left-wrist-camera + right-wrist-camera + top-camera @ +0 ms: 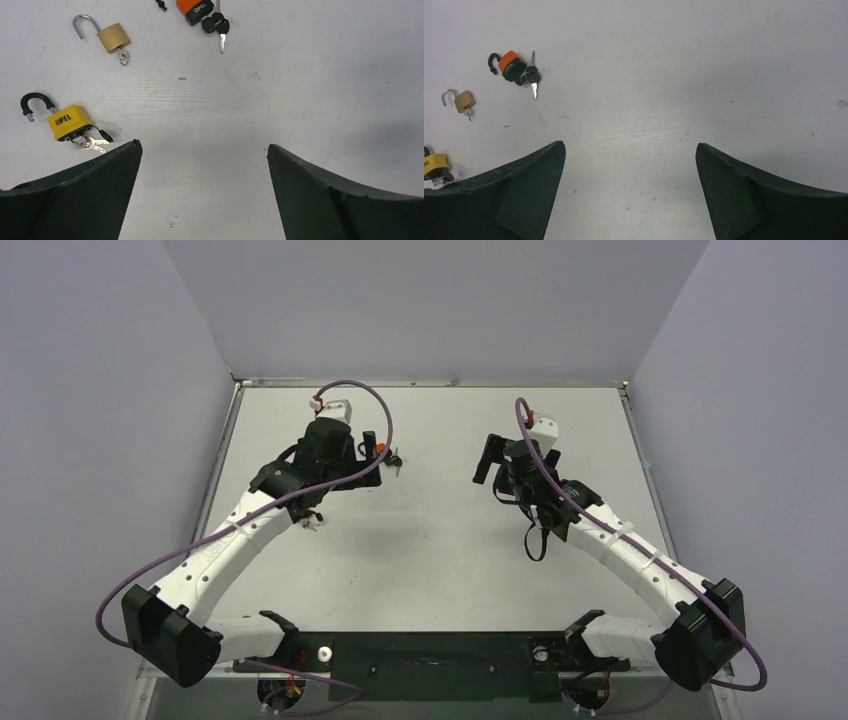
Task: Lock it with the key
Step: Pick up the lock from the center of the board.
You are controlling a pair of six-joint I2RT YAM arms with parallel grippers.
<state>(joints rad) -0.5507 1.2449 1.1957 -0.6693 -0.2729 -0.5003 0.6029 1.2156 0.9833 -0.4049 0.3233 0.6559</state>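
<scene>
Three padlocks lie on the white table, each with an open shackle and keys at its base. In the left wrist view the yellow padlock (69, 121) is at the left, the brass padlock (113, 36) is upper left, and the orange padlock (195, 8) with black-headed keys (218, 27) is at the top edge. The right wrist view shows the orange one (512, 65), the brass one (464, 100) and the yellow one (435, 165) at its left. My left gripper (203, 144) is open and empty above bare table near the locks. My right gripper (629, 144) is open and empty, well to their right.
In the top view the left gripper (340, 472) hovers over the locks and hides most of them; the orange padlock (381, 449) peeks out at its right. The right gripper (518, 472) hangs over mid-table. Grey walls enclose the table (440, 570) on three sides.
</scene>
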